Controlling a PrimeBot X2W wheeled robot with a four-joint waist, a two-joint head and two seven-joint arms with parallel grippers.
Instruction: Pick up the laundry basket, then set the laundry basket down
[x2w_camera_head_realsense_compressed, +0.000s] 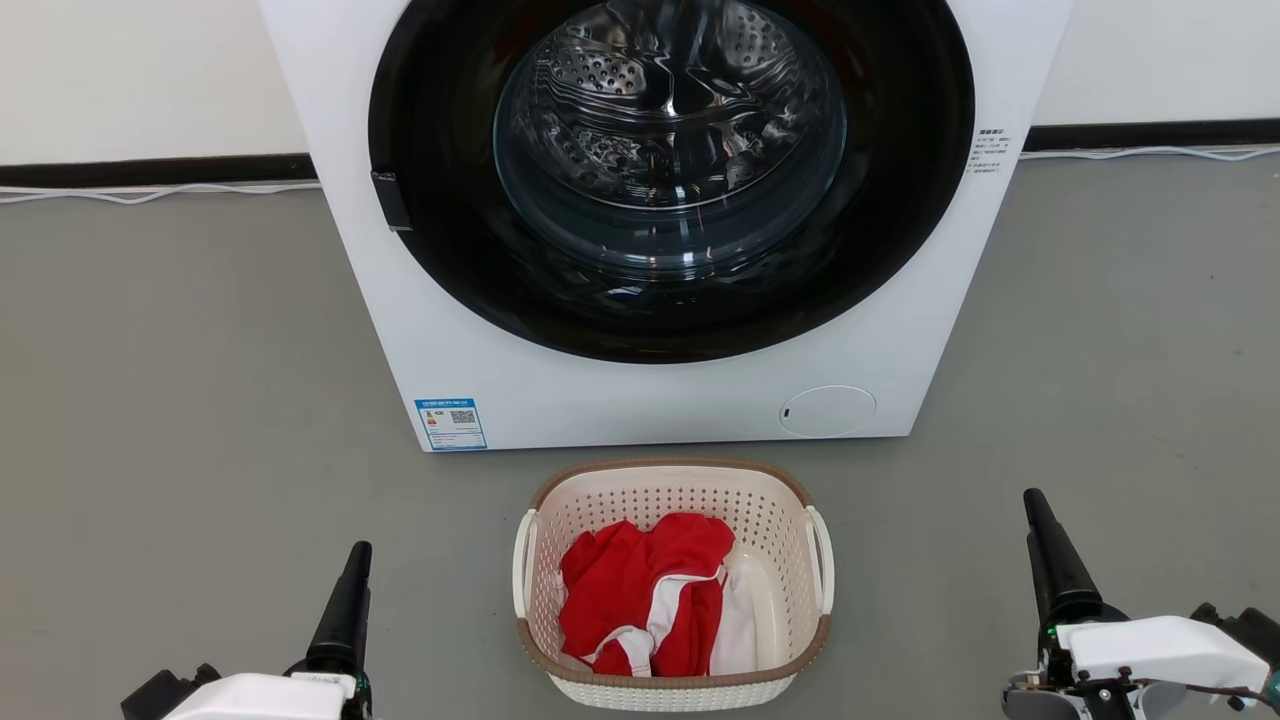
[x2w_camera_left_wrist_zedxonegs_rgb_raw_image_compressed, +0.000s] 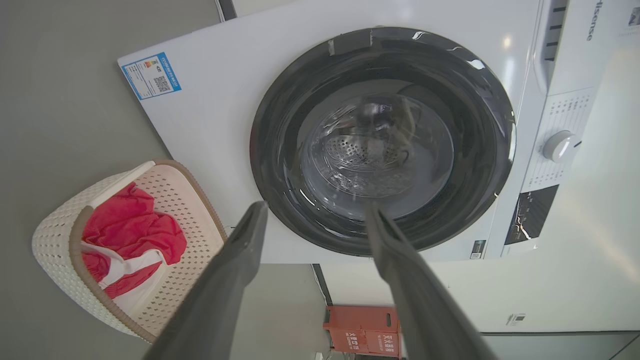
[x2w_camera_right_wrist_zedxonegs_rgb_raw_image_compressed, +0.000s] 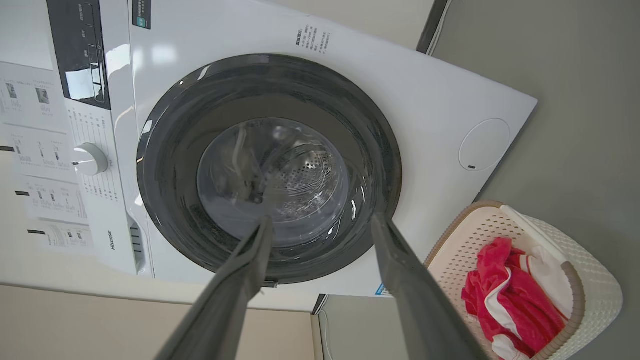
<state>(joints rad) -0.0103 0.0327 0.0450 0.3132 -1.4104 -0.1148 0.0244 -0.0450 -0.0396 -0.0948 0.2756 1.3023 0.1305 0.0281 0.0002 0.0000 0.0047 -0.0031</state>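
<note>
Our left tool (x2w_camera_left_wrist_zedxonegs_rgb_raw_image_compressed: 316, 207) and right tool (x2w_camera_right_wrist_zedxonegs_rgb_raw_image_compressed: 321, 219) hang spread wide, grasping nothing; between them the laundry basket (x2w_camera_head_realsense_compressed: 670, 500) sits on the floor (x2w_camera_head_realsense_compressed: 200, 400) before the washing machine (x2w_camera_head_realsense_compressed: 620, 400), holding red cloth (x2w_camera_head_realsense_compressed: 640, 590), perhaps a shirt.

The left gripper (x2w_camera_head_realsense_compressed: 357, 560) sits low to the left of the laundry basket (x2w_camera_head_realsense_compressed: 670, 495), well apart from it. The right gripper (x2w_camera_head_realsense_compressed: 1038, 515) sits to the basket's right, a little farther out and also clear of it. Both point away from the robot. The right tip reaches almost level with the basket's far rim, and the left tip stops short of that. In the head view each is turned edge-on, so its two dark fingers overlap into one tapering spike rising from a pale wrist casing (x2w_camera_head_realsense_compressed: 1160, 645). In the wrist views the left fingers (x2w_camera_left_wrist_zedxonegs_rgb_raw_image_compressed: 235, 270) and right fingers (x2w_camera_right_wrist_zedxonegs_rgb_raw_image_compressed: 405, 280) stand spread wide, gripping nothing.
</note>
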